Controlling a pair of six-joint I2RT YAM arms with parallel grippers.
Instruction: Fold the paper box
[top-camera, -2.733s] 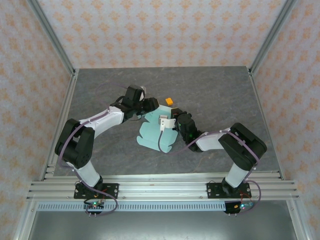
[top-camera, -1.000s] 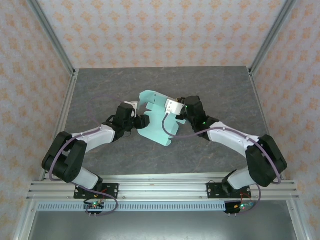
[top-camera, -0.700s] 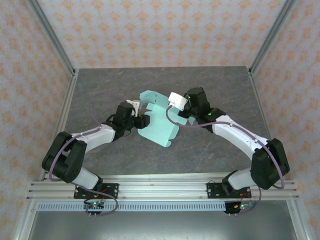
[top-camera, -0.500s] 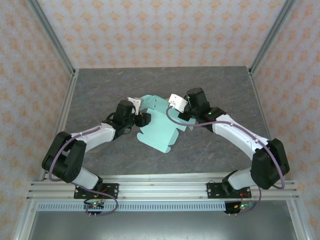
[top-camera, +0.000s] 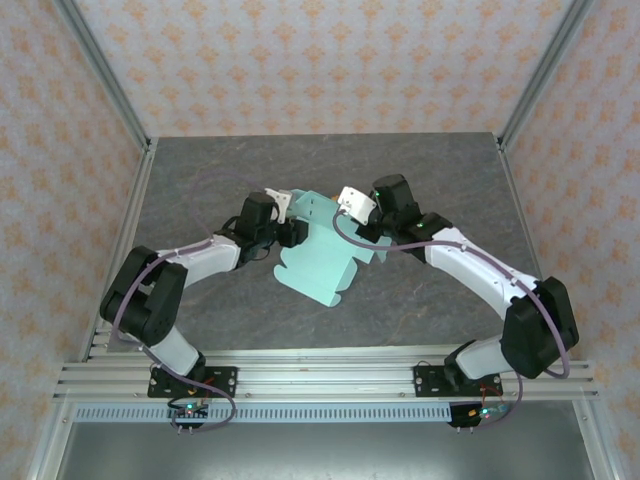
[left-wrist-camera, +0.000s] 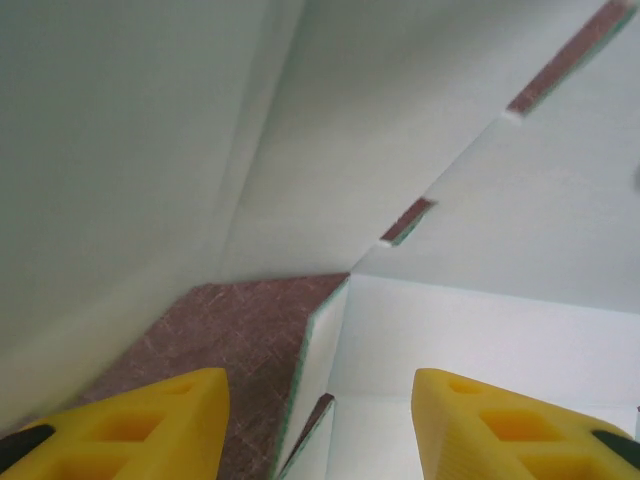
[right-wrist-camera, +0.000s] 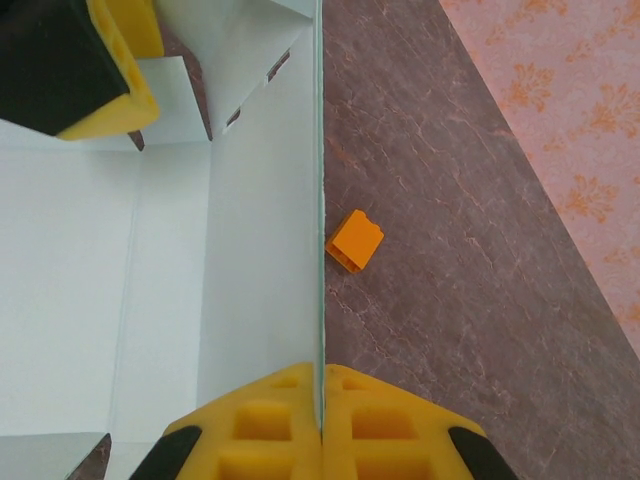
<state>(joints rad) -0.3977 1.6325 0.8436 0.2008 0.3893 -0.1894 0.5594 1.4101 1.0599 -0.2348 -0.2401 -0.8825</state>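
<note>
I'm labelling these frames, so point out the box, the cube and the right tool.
box (top-camera: 318, 262): top view, flat middle panel.
cube (right-wrist-camera: 355, 241): right wrist view, centre of its face.
right tool (right-wrist-camera: 322, 388): right wrist view, between fingertips pinching the box wall.

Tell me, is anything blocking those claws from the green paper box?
Nothing visible. The right gripper is shut on a wall of the paper box, and the left gripper is open right at it. The orange cube lies outside that wall.
</note>
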